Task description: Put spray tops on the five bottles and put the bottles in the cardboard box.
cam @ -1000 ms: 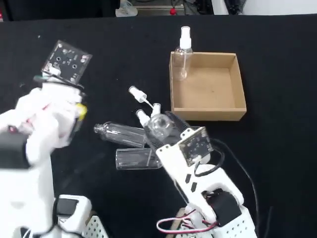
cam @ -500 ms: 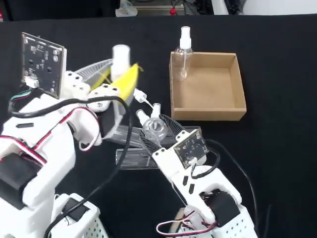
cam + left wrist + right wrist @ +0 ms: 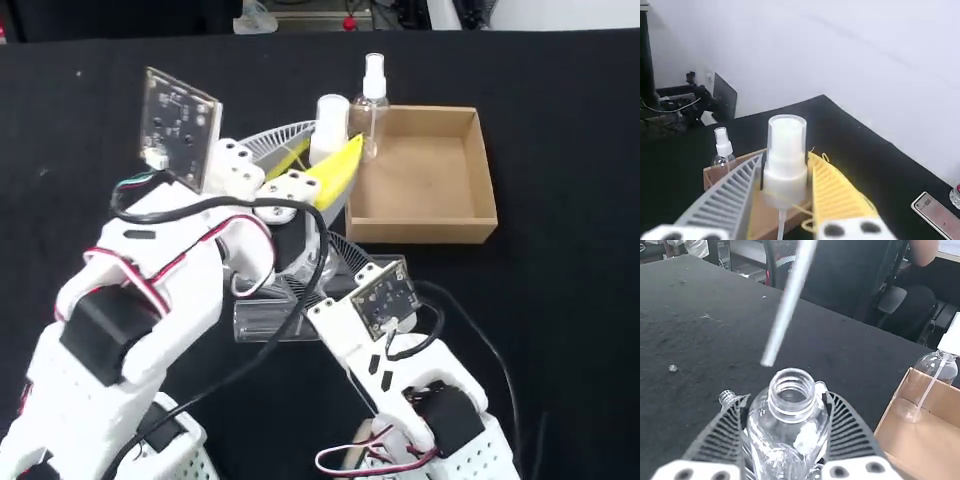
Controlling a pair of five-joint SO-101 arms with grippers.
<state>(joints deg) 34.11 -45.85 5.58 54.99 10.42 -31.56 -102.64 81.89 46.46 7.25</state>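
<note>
The left tool [image 3: 785, 167] is gripping a white spray top [image 3: 786, 160] between its grey and yellow fingers, and it is holding this top upright above the tabletop [image 3: 560, 120]. Compared with half a second ago, the left arm is now reaching farther toward the box [image 3: 420, 228], so the spray top [image 3: 330, 128] is now hanging near the box's left far corner, just beside the capped bottle [image 3: 372, 105] that is standing inside that corner. The right tool [image 3: 790, 407] is staying in almost the same place as before, and it is clamping an open bottle [image 3: 790, 417] around the shoulder, with the mouth pointing up. In the right wrist view the thin tube [image 3: 787, 305] of the spray top is hanging slanted over this bottle; its lower end is sitting just above the mouth and a little to one side, not inside it. More bottles are lying on their sides on the tabletop, partly under the left arm. The loose tops that were showing beside the right tool one second ago are now being covered by the left arm. In the left wrist view the capped bottle [image 3: 722, 150] and the box [image 3: 735, 167] are showing behind the held top.
</note>
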